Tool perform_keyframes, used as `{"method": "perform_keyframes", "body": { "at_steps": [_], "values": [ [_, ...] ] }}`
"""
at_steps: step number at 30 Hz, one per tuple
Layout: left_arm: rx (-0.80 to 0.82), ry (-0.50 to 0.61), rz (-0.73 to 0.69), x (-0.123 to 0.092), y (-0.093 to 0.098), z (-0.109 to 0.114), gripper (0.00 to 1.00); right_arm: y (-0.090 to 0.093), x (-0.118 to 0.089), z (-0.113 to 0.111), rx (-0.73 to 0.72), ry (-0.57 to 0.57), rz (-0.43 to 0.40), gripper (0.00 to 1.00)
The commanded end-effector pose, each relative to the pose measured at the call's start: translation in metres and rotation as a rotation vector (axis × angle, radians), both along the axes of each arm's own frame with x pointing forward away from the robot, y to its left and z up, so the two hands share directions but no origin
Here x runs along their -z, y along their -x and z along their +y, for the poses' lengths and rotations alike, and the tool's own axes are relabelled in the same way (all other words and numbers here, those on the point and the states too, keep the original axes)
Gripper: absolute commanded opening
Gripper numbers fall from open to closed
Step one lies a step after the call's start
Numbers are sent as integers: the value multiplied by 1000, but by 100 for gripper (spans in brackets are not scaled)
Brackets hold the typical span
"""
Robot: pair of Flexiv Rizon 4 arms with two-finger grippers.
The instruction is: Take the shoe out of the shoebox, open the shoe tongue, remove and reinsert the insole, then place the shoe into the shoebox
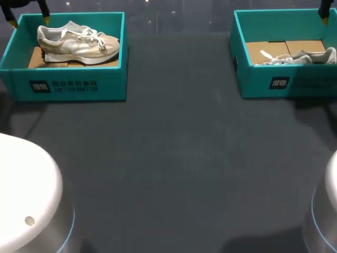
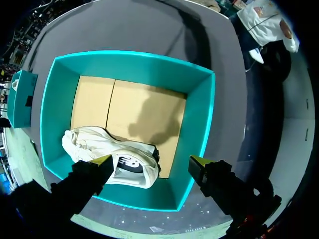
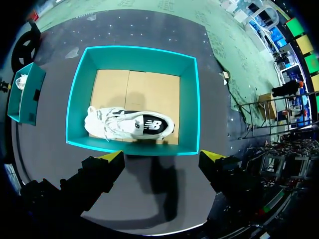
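Note:
Two teal shoeboxes stand at the table's far side. The left shoebox (image 1: pixel 79 87) holds a pale beige-and-white shoe (image 1: pixel 79 43) standing on its sole; the right shoebox (image 1: pixel 287 81) holds a white-grey shoe (image 1: pixel 300 57). My left gripper (image 2: pixel 150 163) hangs open above the left shoebox (image 2: pixel 202 119), its fingertips (image 2: pixel 102 162) over the shoe (image 2: pixel 112 154) at the box's far wall. My right gripper (image 3: pixel 162 157) hangs open above the near wall of the right shoebox (image 3: pixel 188 99), with the shoe (image 3: pixel 129 124) just ahead of it. Neither gripper touches anything.
Both boxes have brown cardboard floors (image 3: pixel 134 89). The dark table (image 1: pixel 179 158) stretches from the boxes toward the front. My arms' white rounded bases (image 1: pixel 26 195) sit at the front corners. The other box (image 3: pixel 25 94) shows off to the side in the right wrist view.

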State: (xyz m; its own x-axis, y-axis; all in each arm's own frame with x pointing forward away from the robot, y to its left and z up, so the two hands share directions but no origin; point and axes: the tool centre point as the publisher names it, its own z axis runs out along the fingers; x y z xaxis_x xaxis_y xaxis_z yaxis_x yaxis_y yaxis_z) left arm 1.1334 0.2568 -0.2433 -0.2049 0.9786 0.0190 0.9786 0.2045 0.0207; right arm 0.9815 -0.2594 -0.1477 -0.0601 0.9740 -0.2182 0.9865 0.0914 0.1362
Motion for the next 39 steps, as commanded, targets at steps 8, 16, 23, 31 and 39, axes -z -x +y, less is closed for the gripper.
{"method": "perform_keyframes", "body": {
  "at_steps": [8, 16, 23, 31, 39],
  "values": [
    [117, 15, -24, 40, -53, 6, 100, 0, 0, 0, 0, 0, 2, 100],
    [141, -10, -30, 66, -67, 6, 100, 0, 0, 0, 0, 0, 2, 100],
    [139, -21, -27, 81, -74, 4, 96, 0, 0, 0, 0, 0, 2, 100],
    [146, -31, -1, 93, -72, 7, 94, 0, 0, 0, 0, 0, 2, 100],
    [135, -39, 33, 108, -68, 10, 84, 0, 0, 0, 0, 0, 2, 100]
  ]
}}
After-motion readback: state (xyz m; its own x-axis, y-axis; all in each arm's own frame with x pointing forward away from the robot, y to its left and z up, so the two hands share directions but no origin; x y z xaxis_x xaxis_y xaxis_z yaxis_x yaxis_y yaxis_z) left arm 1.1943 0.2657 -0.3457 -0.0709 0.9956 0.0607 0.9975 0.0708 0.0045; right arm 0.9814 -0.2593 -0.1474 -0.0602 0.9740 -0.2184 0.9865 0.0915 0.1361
